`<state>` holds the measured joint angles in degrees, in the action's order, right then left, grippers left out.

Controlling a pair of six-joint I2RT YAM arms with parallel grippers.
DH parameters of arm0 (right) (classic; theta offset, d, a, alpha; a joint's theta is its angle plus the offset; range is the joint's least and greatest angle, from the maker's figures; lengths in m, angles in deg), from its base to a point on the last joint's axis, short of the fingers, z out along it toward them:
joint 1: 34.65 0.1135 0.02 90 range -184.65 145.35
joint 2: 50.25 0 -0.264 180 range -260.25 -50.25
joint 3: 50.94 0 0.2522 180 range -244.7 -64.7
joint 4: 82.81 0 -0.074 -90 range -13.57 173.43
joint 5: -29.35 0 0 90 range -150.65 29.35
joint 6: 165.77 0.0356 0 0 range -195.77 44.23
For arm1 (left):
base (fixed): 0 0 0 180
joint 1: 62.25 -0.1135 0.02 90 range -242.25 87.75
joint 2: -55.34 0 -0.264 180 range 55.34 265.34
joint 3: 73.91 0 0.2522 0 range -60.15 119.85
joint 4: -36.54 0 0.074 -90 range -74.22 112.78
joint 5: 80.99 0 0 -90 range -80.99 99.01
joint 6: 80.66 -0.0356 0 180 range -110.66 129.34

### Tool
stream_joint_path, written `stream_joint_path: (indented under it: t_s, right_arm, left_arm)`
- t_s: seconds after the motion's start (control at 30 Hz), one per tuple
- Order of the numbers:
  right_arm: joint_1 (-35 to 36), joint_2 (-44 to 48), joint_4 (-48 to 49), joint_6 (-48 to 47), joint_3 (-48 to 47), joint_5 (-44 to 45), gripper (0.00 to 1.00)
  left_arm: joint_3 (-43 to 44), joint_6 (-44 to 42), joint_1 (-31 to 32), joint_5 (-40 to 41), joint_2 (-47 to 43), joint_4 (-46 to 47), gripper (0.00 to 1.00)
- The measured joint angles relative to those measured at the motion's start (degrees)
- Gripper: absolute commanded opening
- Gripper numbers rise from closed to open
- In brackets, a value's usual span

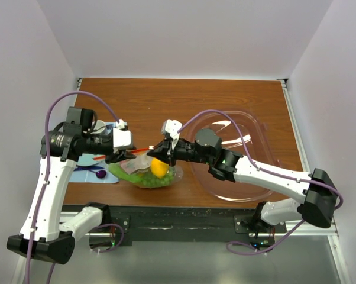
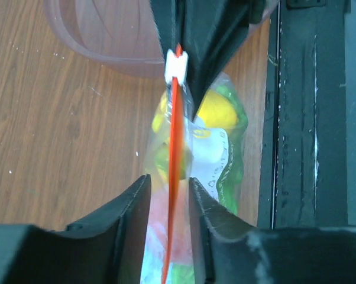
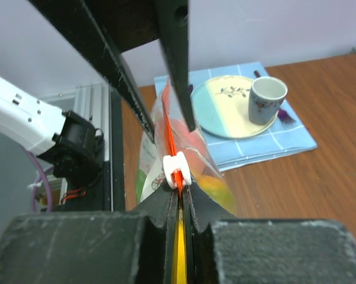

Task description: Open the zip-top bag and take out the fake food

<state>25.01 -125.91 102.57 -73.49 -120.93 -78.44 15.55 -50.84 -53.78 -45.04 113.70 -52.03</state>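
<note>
A brown wood-grain table (image 1: 184,97) stands in soft, even light. Plain white walls (image 1: 184,35) rise behind the table and at both its sides. A black strip (image 1: 184,218) runs along its near edge.

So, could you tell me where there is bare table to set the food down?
Bare wood runs along the far edge of the table, beyond the tub. The near middle is crowded: bag, left gripper and right gripper meet there. The cloth on the left holds a plate and cup.
</note>
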Motion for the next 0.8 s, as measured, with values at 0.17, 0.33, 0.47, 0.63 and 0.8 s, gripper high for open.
stream_joint_path:
  t_s: [0.17, 0.33, 0.47, 0.63, 0.8]
  right_arm:
    - [-0.1, 0.0, -2.8, -0.1, -0.2, -1.6, 0.04]
    - [-0.2, -0.1, -5.7, -0.4, -2.4, -3.0, 0.04]
    - [-0.3, -0.4, -6.8, -0.5, -4.2, -4.3, 0.04]
    - [-0.3, -1.1, -8.4, -0.9, -5.0, -4.9, 0.04]
    - [-0.3, -1.2, -9.2, -1.0, -5.0, -5.3, 0.04]
  left_arm:
    - [-0.2, 2.9, 0.3, -2.6, 1.1, 2.9, 0.65]
    - [2.2, 8.7, 2.6, -5.9, 3.7, 7.2, 0.67]
    - [4.6, 13.7, 7.2, -8.6, 4.1, 11.3, 0.62]
    - [5.7, 17.2, 8.8, -10.2, 4.1, 14.4, 0.37]
    - [6.1, 15.6, 8.9, -10.1, 4.6, 12.5, 0.29]
